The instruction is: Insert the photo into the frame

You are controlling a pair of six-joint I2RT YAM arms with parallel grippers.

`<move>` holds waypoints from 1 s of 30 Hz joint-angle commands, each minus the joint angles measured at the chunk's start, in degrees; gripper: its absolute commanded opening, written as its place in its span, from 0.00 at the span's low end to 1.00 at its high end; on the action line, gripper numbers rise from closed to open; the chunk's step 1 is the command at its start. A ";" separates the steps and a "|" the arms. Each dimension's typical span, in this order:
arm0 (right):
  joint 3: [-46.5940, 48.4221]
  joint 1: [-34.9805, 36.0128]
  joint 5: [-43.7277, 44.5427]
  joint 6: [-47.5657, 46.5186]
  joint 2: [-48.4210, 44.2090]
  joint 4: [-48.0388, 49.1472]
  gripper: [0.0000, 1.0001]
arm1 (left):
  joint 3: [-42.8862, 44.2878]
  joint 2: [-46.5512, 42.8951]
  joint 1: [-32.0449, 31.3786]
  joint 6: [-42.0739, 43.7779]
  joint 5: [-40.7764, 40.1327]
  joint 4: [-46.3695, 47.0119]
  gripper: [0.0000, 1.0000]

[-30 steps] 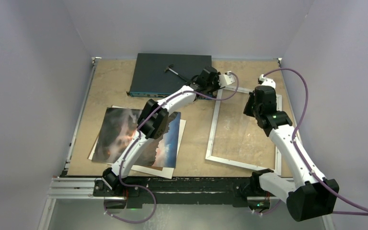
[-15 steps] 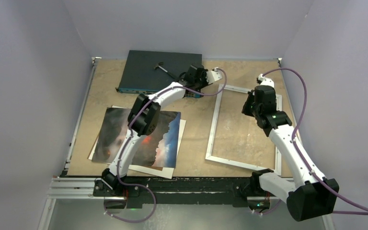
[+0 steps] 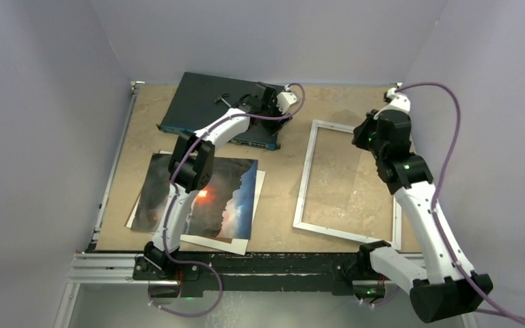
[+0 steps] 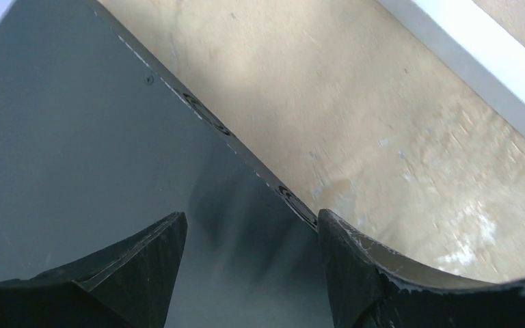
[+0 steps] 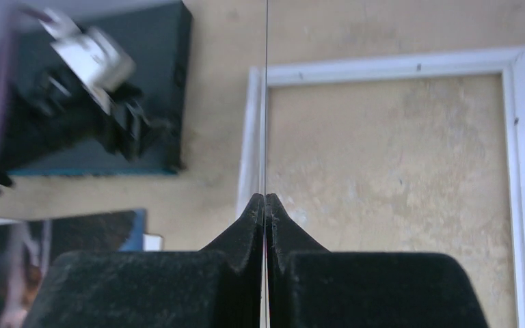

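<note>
Change since a second ago: the dark flat rectangular box [image 3: 202,108] has slid left along the far edge of the table, and the left arm has swung left with it. The right arm has drawn back toward the far right corner, uncovering more of the frame.
Left gripper [image 4: 249,216]: its fingers are spread apart with nothing between them. It hovers over the right-hand end of the dark box, where the box's edge meets bare table.
Right gripper [image 5: 265,199]: its fingertips are pressed together, raised above the far right part of the frame. A thin straight line runs up from between the tips. It is the edge of a clear sheet held between them.
Dark box: it lies at the far centre-left of the table, slightly askew. A small dark object lies on its top, too small to identify.
White-bordered rectangular frame [image 3: 303,183]: it lies flat on the right half of the table, with the table surface showing through its middle. Its far left corner is near the box's right end.
Glossy squarish photo [image 3: 231,198]: it is a dark cloudy scene with an orange glow and a blue right edge. It lies face up at the near left, on a white sheet [image 3: 213,244] that shows along its right and near sides. The left arm's elbow passes over it.
Photo and frame: they are apart, with a strip of the tan wooden table [image 3: 280,179] between them.
</note>
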 commanded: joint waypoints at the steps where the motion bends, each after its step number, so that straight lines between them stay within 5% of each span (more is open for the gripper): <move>1: 7.33 -0.28 4.93 2.78 -4.85 2.06 0.00 | -3.87 -6.78 4.99 -4.04 -0.35 -11.10 0.69; 10: 8.72 -0.28 10.97 3.41 -7.26 -0.09 0.00 | -11.86 -12.30 -3.42 -5.60 4.32 -5.08 0.73; 17: 7.02 -0.28 9.53 2.81 -7.78 -0.24 0.00 | -13.08 -18.28 -3.45 4.89 4.50 -9.86 0.69; 25: 6.48 -0.28 7.72 3.04 -7.19 0.63 0.00 | -24.50 -26.15 -4.36 12.84 14.09 -22.73 0.40; 30: 6.36 -0.28 7.13 3.16 -7.19 0.79 0.00 | -28.78 -24.04 -4.27 13.39 11.05 -21.77 0.24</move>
